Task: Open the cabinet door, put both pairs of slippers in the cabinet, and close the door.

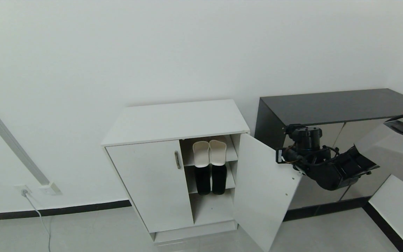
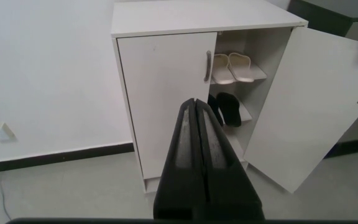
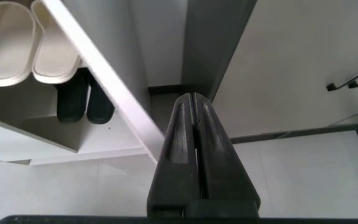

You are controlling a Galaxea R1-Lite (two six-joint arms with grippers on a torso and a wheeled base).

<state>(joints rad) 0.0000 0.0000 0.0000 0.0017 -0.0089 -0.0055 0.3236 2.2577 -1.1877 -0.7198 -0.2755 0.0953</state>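
The white cabinet (image 1: 173,120) stands against the wall, its left door (image 1: 152,185) closed and its right door (image 1: 262,189) swung open. A white pair of slippers (image 1: 209,153) lies on the upper shelf. A black pair of slippers (image 1: 211,179) lies on the shelf below. My right arm (image 1: 324,168) hangs just beyond the open door's outer edge. In the right wrist view my right gripper (image 3: 194,98) is shut and empty, close behind the door's edge (image 3: 104,81). My left gripper (image 2: 194,102) is shut and empty, well back from the cabinet's closed door (image 2: 166,93).
A black-topped sideboard (image 1: 334,105) stands right of the cabinet, behind my right arm. A wall socket with a cable (image 1: 23,191) is low at the left. A white panel (image 1: 401,206) sits at the lower right. Bare tiled floor (image 1: 100,231) lies before the cabinet.
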